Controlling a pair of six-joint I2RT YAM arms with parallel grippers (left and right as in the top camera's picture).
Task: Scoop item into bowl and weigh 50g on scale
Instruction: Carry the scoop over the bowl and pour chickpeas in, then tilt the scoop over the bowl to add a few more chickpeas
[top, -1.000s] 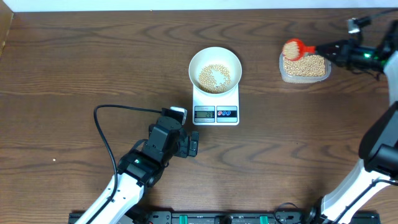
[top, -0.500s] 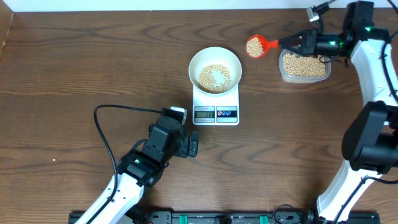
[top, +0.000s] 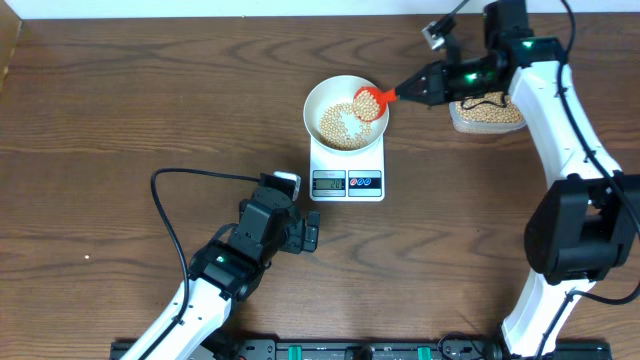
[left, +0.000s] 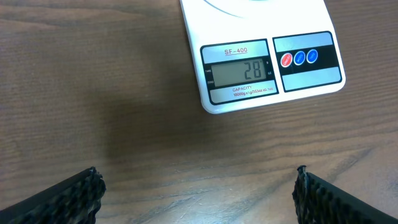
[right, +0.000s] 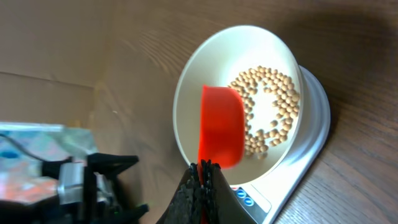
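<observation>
A white bowl (top: 345, 90) holding beige beans (top: 340, 125) stands on the white scale (top: 347, 170). The scale's display (left: 241, 73) reads 28 in the left wrist view. My right gripper (top: 412, 92) is shut on the handle of a red scoop (top: 370, 101), which carries beans over the bowl's right rim. In the right wrist view the scoop (right: 221, 127) hangs over the bowl (right: 193, 106) with beans (right: 270, 106) inside. My left gripper (top: 312, 237) is open and empty, near the table in front of the scale.
A clear plastic tub (top: 490, 113) of beans stands at the right of the scale, partly under my right arm. A black cable (top: 175, 200) loops through the air left of my left arm.
My right gripper has carried the loaded red scoop left from above the tub to over the bowl's right rim. The left arm has not moved.
</observation>
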